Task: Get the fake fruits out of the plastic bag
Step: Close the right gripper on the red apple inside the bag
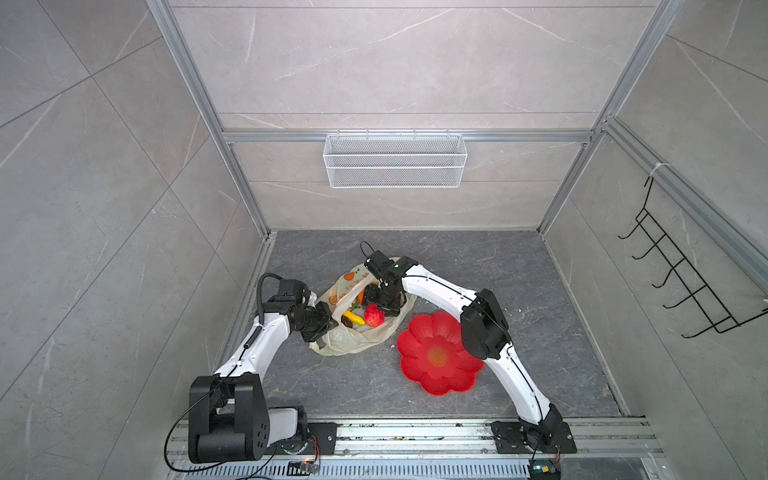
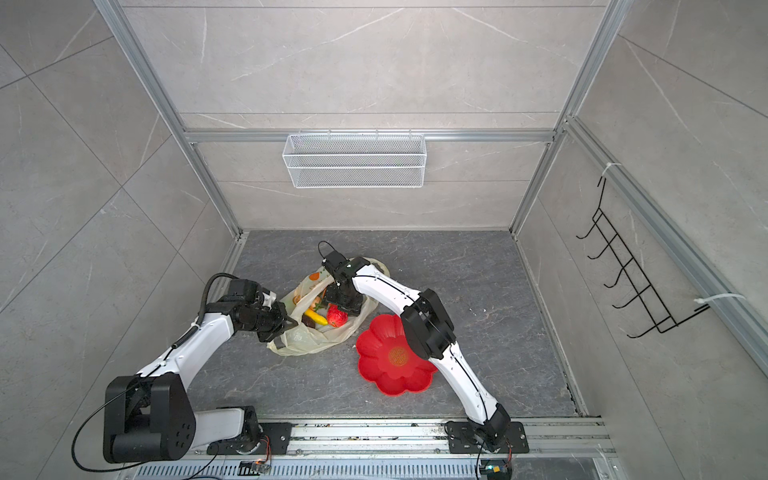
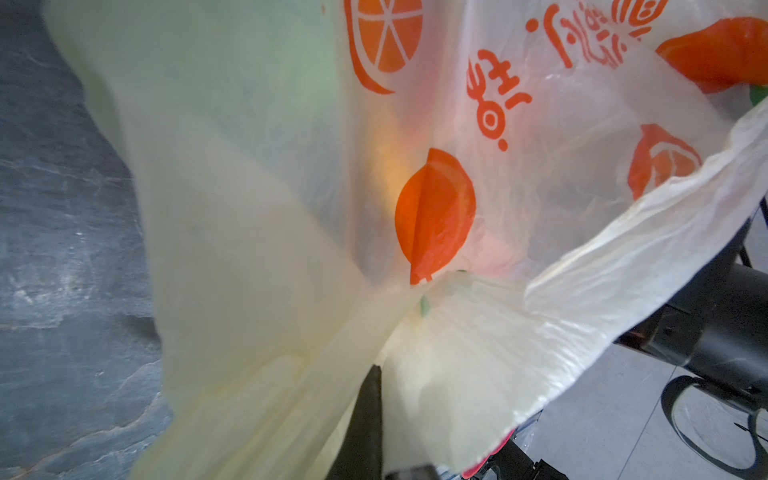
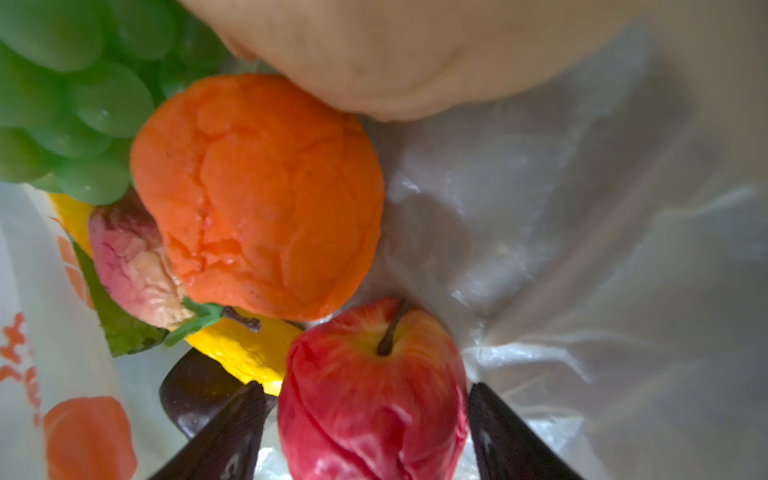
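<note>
The plastic bag (image 1: 349, 341) (image 2: 305, 338) lies open on the dark floor. My left gripper (image 1: 330, 324) (image 3: 378, 370) is shut on the bag's near edge, and its film (image 3: 249, 208) fills the left wrist view. My right gripper (image 1: 380, 309) (image 4: 368, 386) reaches into the bag from above, open. Its fingers (image 4: 232, 428) stand on either side of the red apple (image 4: 374, 399) (image 1: 374, 316), very close to it. Beside the apple lie the yellow banana (image 4: 245, 353) (image 1: 353, 319), a dark brown fruit (image 4: 195, 390), the orange (image 4: 266, 195), green grapes (image 4: 70, 104), a pink wrinkled fruit (image 4: 133, 266) and a cream one (image 4: 415, 54).
A red flower-shaped plate (image 1: 436, 357) (image 2: 395, 357) sits on the floor right of the bag, partly under my right arm. A white wire basket (image 1: 395, 160) hangs on the back wall. On the right wall is a black hook rack (image 1: 681, 266).
</note>
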Action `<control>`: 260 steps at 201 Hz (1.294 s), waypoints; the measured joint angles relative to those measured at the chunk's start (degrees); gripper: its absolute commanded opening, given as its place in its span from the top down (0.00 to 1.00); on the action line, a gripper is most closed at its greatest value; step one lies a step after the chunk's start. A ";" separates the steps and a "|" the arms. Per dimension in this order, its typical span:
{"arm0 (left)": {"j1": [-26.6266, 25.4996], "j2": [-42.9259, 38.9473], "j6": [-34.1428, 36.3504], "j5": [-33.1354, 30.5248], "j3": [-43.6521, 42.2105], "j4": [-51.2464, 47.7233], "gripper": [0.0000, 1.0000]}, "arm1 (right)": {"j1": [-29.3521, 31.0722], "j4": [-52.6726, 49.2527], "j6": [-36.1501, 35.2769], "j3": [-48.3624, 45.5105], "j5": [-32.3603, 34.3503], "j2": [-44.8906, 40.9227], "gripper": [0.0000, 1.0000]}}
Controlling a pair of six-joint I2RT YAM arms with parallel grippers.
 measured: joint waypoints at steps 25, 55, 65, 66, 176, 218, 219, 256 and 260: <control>0.22 0.00 0.00 0.00 0.00 0.00 1.00 | -0.11 -3.74 -1.44 6.12 0.04 3.34 0.23; 0.26 0.00 0.00 0.00 0.00 0.00 1.00 | -0.11 -6.84 -2.86 9.97 0.20 5.29 0.27; 0.35 0.00 0.00 0.00 0.00 0.00 1.00 | -0.11 -7.43 -3.15 10.56 0.20 5.68 0.27; 0.35 0.00 0.00 0.00 0.00 0.00 1.00 | -0.11 -7.52 -3.15 10.58 0.20 5.68 0.27; 1.01 0.00 0.00 0.02 0.00 0.00 1.00 | 0.31 -10.14 -6.12 12.70 1.97 6.49 0.40; 1.01 0.00 0.00 0.02 0.00 0.00 1.00 | 2.47 -8.39 -7.28 10.95 5.35 4.02 0.39; 1.01 0.00 0.00 0.02 0.00 0.00 1.00 | 2.54 -8.31 -7.30 10.80 5.46 3.87 0.39; 1.01 0.00 0.00 0.04 0.00 -0.02 1.00 | 5.11 2.25 -8.74 -7.87 8.81 -10.97 0.42; 1.01 0.00 0.00 0.04 0.00 0.00 1.00 | 5.31 3.98 -8.85 -10.69 9.27 -13.16 0.43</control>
